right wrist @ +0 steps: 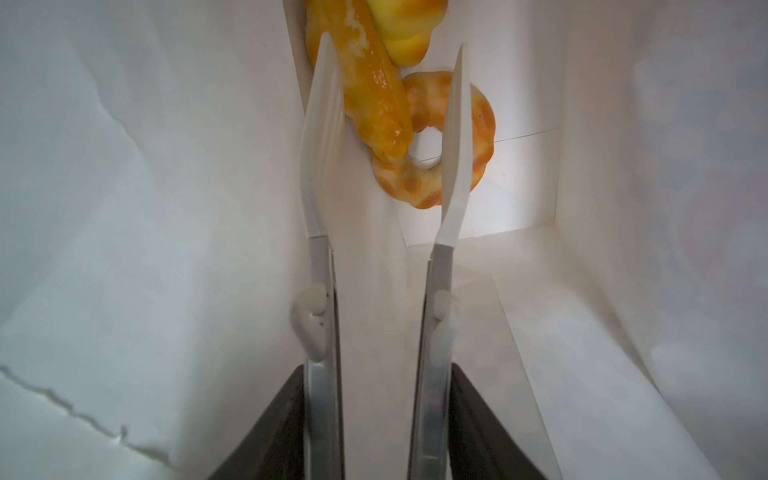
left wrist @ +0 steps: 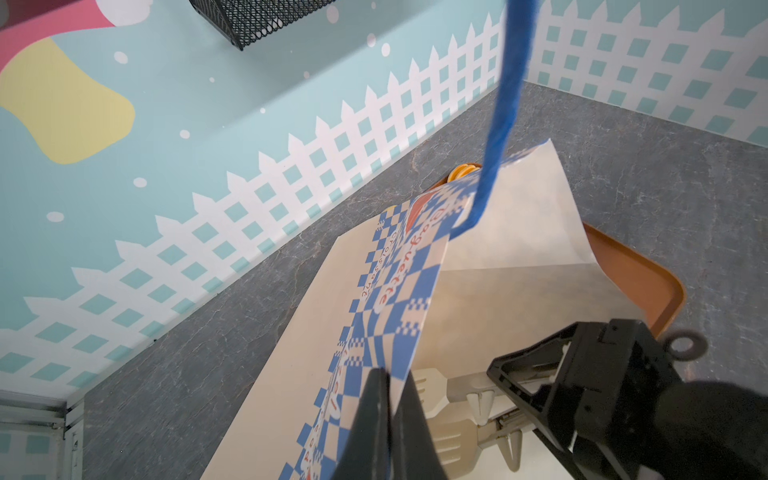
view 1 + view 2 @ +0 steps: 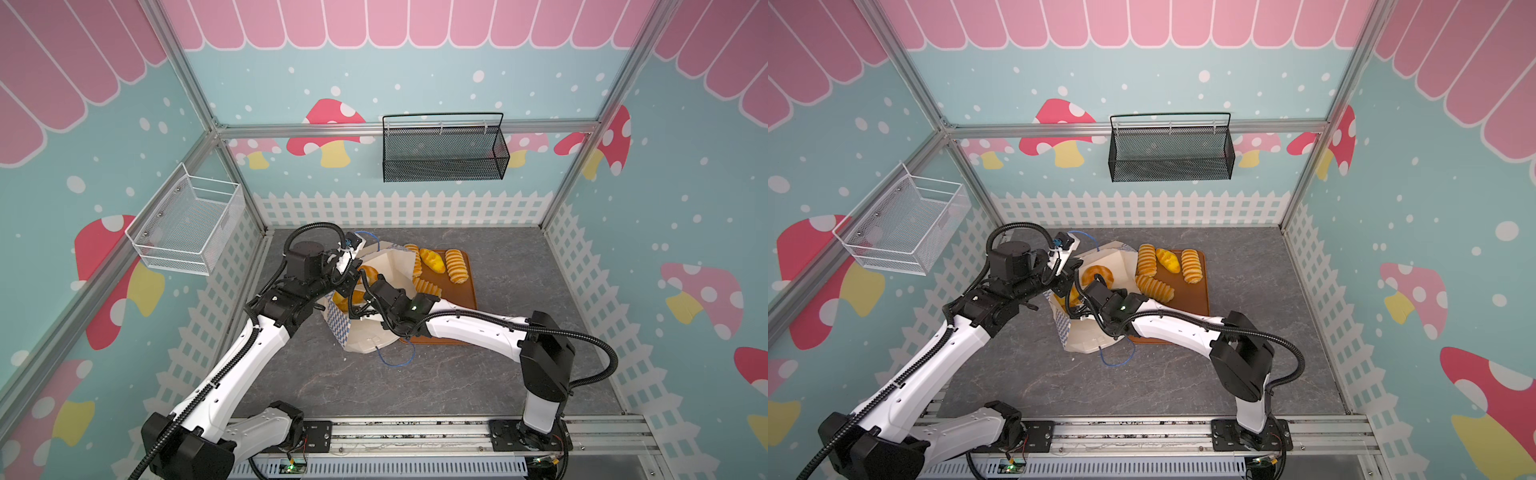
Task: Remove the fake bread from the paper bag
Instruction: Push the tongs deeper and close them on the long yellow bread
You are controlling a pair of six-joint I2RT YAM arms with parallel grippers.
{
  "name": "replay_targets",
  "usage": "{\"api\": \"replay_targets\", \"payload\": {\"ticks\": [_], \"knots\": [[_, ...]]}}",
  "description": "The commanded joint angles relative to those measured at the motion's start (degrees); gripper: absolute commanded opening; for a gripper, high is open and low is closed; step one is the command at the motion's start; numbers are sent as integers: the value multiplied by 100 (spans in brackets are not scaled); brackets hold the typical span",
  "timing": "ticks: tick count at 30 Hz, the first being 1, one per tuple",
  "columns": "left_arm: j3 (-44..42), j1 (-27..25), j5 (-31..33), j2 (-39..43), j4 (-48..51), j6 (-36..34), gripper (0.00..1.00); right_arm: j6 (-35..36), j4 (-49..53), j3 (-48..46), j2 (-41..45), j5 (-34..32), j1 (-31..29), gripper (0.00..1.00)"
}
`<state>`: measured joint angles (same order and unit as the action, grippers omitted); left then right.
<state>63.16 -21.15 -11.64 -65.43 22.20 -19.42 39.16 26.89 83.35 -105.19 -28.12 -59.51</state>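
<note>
The paper bag (image 3: 365, 338) (image 3: 1086, 338) lies tilted on the grey table, its mouth facing up and toward the tray. My left gripper (image 3: 353, 266) (image 2: 390, 374) is shut on the checkered rim (image 2: 374, 299) at the far side of the mouth. My right gripper (image 3: 365, 307) (image 1: 380, 374) reaches inside, holding white tongs (image 1: 324, 124) whose blades stand apart. Between the blades lie an oblong pastry (image 1: 374, 95) and a ring doughnut (image 1: 415, 189) (image 3: 1098, 274); a croissant (image 1: 403, 33) is beyond them. Several pieces of fake bread (image 3: 457, 266) (image 3: 1190, 266) lie on the brown tray (image 3: 467, 299).
The tray (image 3: 1202, 301) touches the bag's right side. A blue cord handle (image 3: 395, 359) trails on the table in front of the bag; the other (image 2: 505, 104) hangs by my left wrist. A black mesh basket (image 3: 442, 153) and a white wire basket (image 3: 187, 228) hang on the walls.
</note>
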Motion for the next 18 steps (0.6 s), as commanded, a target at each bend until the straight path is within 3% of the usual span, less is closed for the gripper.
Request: {"api": "replay_targets", "payload": {"ticks": [1,11,18], "knots": [[239,5,-281,-58,-54,184,0,276,149,121,-290,-164,-248,51],[224,14,-383,10,54,156,0,303,221,326,-627,-139,-255,51],[205,3,-478,-7,49,162,0,284,149,514,-850,-666,-260,46]]}}
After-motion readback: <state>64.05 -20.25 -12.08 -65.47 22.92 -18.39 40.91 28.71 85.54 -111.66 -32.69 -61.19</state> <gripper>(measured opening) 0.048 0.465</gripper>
